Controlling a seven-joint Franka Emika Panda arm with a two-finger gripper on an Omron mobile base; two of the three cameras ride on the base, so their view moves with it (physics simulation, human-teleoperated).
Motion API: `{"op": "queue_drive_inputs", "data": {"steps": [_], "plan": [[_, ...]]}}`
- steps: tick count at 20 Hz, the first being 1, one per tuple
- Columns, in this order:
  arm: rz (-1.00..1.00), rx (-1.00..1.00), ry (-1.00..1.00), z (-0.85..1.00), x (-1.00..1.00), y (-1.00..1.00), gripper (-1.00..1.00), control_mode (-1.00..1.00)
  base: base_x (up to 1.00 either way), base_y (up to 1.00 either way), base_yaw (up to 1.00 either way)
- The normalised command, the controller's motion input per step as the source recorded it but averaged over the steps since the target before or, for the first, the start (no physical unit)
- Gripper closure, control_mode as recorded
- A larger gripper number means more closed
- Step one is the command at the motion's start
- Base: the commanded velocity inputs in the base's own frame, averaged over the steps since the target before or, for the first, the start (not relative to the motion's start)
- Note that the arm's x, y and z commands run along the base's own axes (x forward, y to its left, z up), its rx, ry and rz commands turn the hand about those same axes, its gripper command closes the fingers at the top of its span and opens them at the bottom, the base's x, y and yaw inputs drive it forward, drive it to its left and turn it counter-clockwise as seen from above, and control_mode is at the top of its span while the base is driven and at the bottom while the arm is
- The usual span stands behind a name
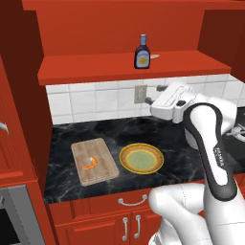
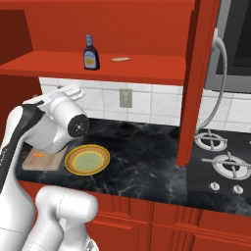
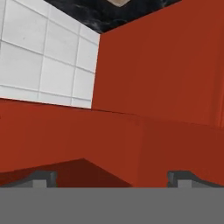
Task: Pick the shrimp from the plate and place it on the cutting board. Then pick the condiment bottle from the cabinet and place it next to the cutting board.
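Orange shrimp (image 1: 90, 163) lies on board (image 1: 94, 161); plate (image 1: 141, 158) just beside, bare. Bottle (image 1: 141, 52) upright on cabinet (image 1: 119, 28) shelf. Gripper (image 3: 112, 177) jaws spread wide, holding nothing, facing red wall.

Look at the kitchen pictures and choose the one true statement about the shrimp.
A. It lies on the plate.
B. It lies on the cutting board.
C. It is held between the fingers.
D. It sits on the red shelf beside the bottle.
B: the shrimp lies on the cutting board, while the plate beside it holds nothing and the condiment bottle stands on the cabinet shelf.
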Motion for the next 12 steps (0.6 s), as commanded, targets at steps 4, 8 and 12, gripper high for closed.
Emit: {"op": "queue_drive_inputs", "data": {"steps": [4, 8, 12], "plan": [[0.00, 0.00, -0.06, 0.30, 0.00, 0.00, -1.00, -1.00, 0.00, 0.00, 0.00], [0.00, 0.00, -0.03, 0.32, 0.00, -0.03, -1.00, -1.00, 0.00, 0.00, 0.00], [0.00, 0.00, -0.04, 0.34, 0.00, -0.07, -1.00, -1.00, 0.00, 0.00, 0.00]]}}
